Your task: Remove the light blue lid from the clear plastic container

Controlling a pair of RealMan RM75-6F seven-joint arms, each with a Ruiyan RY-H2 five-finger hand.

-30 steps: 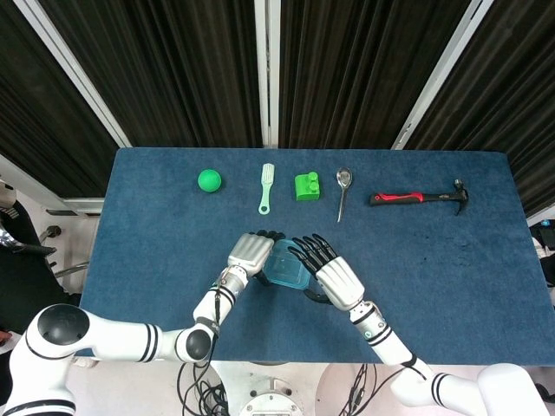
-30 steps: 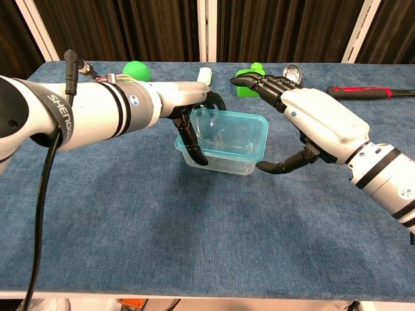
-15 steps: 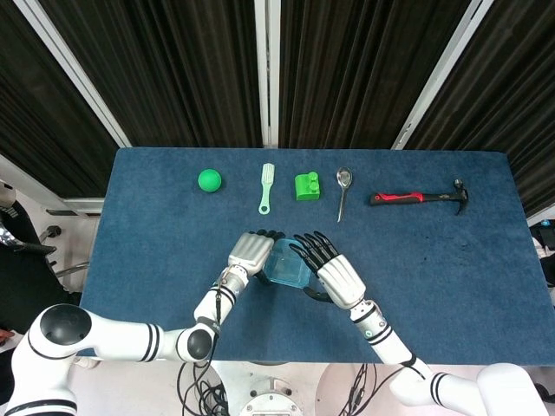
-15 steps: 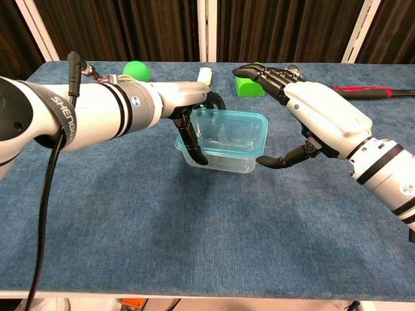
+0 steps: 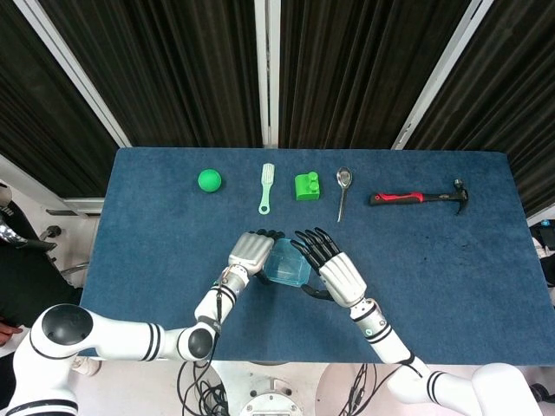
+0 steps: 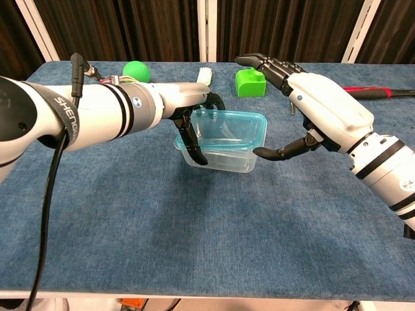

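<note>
The clear plastic container (image 6: 220, 154) with its light blue lid (image 6: 230, 123) stands on the blue table around the middle, front to back. In the head view the container (image 5: 286, 264) lies between both hands. My left hand (image 6: 194, 123) grips its left end, thumb on the near wall and fingers behind. My right hand (image 6: 321, 110) hovers open at the container's right, fingers spread above and beyond the lid. Its thumb tip sits just off the right wall. From above, the left hand (image 5: 251, 251) and right hand (image 5: 334, 270) flank the box.
Along the far side lie a green ball (image 5: 209, 179), a light green brush (image 5: 266, 188), a green block (image 5: 306, 185), a spoon (image 5: 343, 191) and a red-handled hammer (image 5: 421, 198). The table's front edge (image 6: 207, 295) is well away from the hands.
My right hand has risen a little and its thumb has edged closer to the container's right wall. The left hand and the container have stayed put.
</note>
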